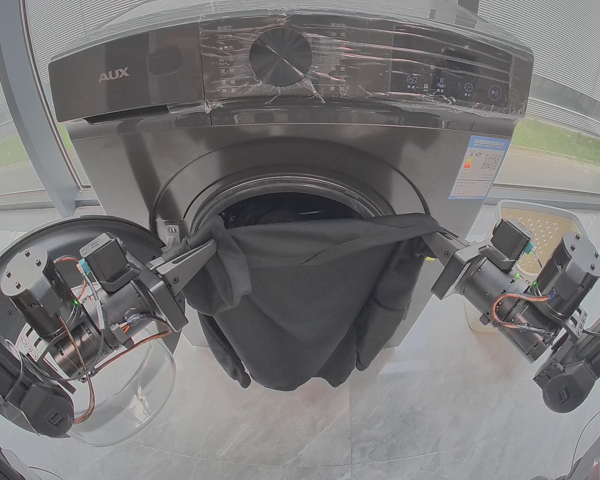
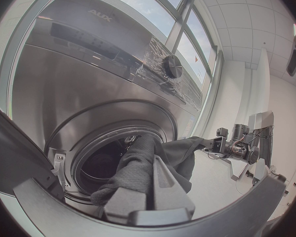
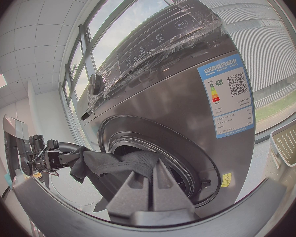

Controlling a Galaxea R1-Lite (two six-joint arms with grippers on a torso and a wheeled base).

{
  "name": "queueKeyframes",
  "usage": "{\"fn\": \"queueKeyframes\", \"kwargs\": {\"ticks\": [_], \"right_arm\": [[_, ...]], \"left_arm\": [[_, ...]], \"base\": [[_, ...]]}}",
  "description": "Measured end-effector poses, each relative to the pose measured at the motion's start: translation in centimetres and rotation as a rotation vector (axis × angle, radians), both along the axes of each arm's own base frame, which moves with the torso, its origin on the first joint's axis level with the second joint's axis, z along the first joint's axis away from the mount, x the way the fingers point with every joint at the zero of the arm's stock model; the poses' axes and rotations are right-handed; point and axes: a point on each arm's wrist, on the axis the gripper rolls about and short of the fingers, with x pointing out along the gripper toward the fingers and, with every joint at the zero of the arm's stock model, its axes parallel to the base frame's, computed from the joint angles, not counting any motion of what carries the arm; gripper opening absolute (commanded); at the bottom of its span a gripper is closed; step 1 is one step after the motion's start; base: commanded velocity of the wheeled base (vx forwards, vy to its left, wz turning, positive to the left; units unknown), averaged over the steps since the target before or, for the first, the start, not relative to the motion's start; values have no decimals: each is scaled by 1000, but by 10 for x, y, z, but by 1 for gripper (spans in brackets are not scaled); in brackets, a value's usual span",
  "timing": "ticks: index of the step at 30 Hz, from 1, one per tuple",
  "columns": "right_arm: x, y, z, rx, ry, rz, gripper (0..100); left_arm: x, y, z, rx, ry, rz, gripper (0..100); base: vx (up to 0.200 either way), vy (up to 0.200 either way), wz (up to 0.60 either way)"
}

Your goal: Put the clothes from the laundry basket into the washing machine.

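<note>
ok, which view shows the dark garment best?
Head view: dark garment hangs whole across the drum opening between left gripper and right gripper. Wrist views catch just its stretched top edge and the end in their own fingers.

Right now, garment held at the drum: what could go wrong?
1. The dark garment is stretched across the drum opening, jaws shut on each end; pushed straight in, it may catch the rim.
2. Most of it hangs below the opening and could stay draped outside.
3. The left arm is close to the open door; may bump it.
</note>
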Motion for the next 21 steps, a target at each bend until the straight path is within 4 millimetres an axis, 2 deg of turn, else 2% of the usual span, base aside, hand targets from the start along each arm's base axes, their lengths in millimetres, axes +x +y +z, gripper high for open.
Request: {"fn": "queueKeyframes", "kwargs": {"ticks": [19, 20, 21], "right_arm": [[-5, 3, -5, -8, 21, 20, 0], [-6, 4, -5, -8, 23, 24, 0], [-7, 5, -5, -8, 24, 29, 0]], "left_arm": [[1, -5, -5, 11, 16, -20, 0], [1, -5, -5, 12, 17, -21, 100], [0, -5, -5, 11, 18, -23, 100]], "base": [[0, 0, 0], [0, 0, 0], [0, 0, 0]]}}
